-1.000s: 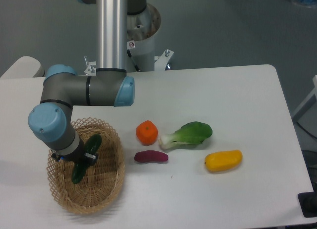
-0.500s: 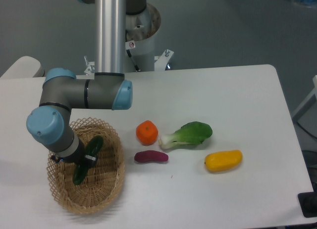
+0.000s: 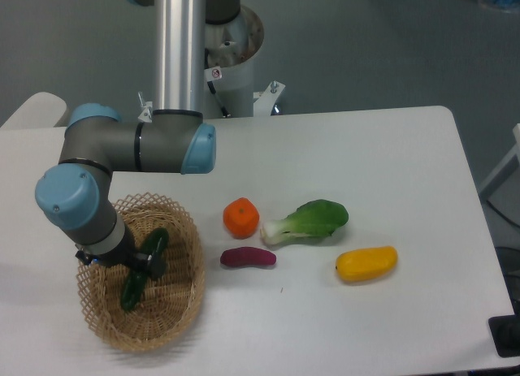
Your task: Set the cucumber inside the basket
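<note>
The cucumber (image 3: 143, 267) hangs tilted over the basket (image 3: 183, 307), inside its rim, and the gripper (image 3: 140, 264) has its jaws clenched around the middle. The carry looks nearly complete; what remains is lowering it and letting go. The eggplant (image 3: 248, 258) lies untouched on the worktop (image 3: 366, 165).

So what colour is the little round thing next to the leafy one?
The round fruit is orange, seen clearly in the fixed camera view, left of the bok choy.

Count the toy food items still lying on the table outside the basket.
4: an orange, a bok choy right of it, a purple eggplant below the orange, and a yellow piece farthest right. None appear hidden.
</note>
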Tool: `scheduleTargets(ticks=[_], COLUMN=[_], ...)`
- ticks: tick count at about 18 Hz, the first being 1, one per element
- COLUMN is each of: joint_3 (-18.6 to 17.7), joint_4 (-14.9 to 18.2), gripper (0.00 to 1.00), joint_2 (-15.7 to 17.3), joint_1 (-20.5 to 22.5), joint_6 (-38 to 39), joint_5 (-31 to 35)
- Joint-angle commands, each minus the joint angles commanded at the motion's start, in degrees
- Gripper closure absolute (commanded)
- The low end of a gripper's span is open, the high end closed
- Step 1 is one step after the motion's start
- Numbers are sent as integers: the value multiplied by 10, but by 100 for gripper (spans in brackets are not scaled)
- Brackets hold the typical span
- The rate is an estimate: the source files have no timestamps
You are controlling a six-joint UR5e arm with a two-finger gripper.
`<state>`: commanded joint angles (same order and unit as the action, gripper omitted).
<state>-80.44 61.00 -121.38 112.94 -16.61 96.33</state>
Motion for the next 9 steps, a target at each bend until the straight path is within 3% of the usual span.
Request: scheduleTargets(ticks=[3,9], joint_3=[43,49], joint_4=[8,9], gripper=[0,0], joint_2=[4,35], joint_1=[24,79], joint_6=[-16,-233], joint_5=[0,11])
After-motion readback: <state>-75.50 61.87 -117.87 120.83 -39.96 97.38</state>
